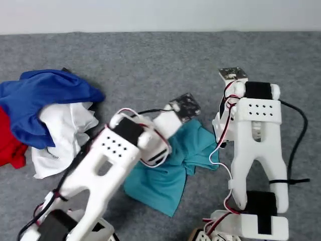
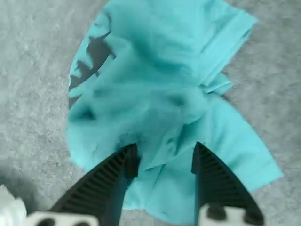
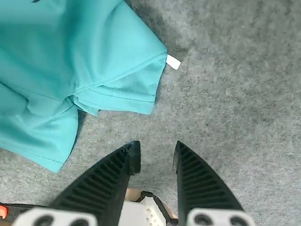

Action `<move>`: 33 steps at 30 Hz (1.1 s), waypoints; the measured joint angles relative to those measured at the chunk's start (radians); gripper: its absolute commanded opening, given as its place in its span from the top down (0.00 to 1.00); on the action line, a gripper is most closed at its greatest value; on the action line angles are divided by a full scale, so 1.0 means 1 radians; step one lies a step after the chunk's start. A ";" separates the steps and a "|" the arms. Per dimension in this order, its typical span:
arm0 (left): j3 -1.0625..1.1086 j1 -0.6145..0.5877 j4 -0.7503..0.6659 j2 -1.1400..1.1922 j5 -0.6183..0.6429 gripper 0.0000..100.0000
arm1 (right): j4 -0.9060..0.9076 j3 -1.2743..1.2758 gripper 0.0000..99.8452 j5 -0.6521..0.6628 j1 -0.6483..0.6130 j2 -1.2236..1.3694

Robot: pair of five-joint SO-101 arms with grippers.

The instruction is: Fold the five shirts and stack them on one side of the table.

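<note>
One teal shirt (image 1: 165, 186), crumpled | left fingers (image 2: 113, 176) apart, empty | right fingers (image 3: 110, 179) apart, empty

grey felt-like tabletop (image 1: 150, 60) thruout; pale wall strip (image 1: 160, 15) along far edge

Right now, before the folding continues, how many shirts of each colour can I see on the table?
teal shirt: 1
blue shirt: 1
white shirt: 1
red shirt: 1
Total: 4 shirts in sight
</note>
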 measured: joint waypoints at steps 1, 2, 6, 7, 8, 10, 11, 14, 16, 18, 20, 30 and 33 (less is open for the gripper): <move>-0.006 0.003 -0.002 0.015 0.000 0.80 | 0.000 0.000 0.88 0.000 0.000 0.000; -0.011 0.000 -0.009 0.035 0.000 0.80 | 0.000 0.000 0.88 0.000 0.000 0.000; -0.017 -0.098 -0.091 0.167 0.000 0.81 | 0.000 0.000 0.88 0.000 0.000 0.000; -0.020 -0.141 -0.120 0.206 0.000 0.81 | 0.000 0.000 0.88 0.000 0.000 0.000; -0.021 -0.189 -0.150 0.239 0.000 0.81 | 0.000 0.000 0.88 0.000 0.000 0.000; -0.029 -0.284 -0.201 0.302 0.000 0.81 | 0.000 0.000 0.88 0.000 0.000 0.000; -0.035 -0.330 -0.213 0.330 0.000 0.81 | 0.000 0.000 0.88 0.000 0.000 0.000; -0.060 -0.448 -0.222 0.396 -0.031 0.81 | 0.000 0.000 0.88 0.000 0.000 0.000; -0.064 -0.511 -0.226 0.416 -0.054 0.81 | 0.000 0.000 0.88 0.000 0.000 0.000; -0.071 -0.566 -0.224 0.419 -0.077 0.81 | 0.000 0.000 0.88 0.000 0.000 0.000; -0.094 -0.609 -0.190 0.419 -0.107 0.81 | 0.000 0.000 0.88 0.000 0.000 0.000; -0.307 -0.552 0.146 0.419 -0.138 0.81 | 0.000 0.000 0.88 0.000 0.000 0.000; -0.382 -0.494 0.219 0.414 -0.140 0.81 | 0.000 0.000 0.88 0.000 0.000 0.000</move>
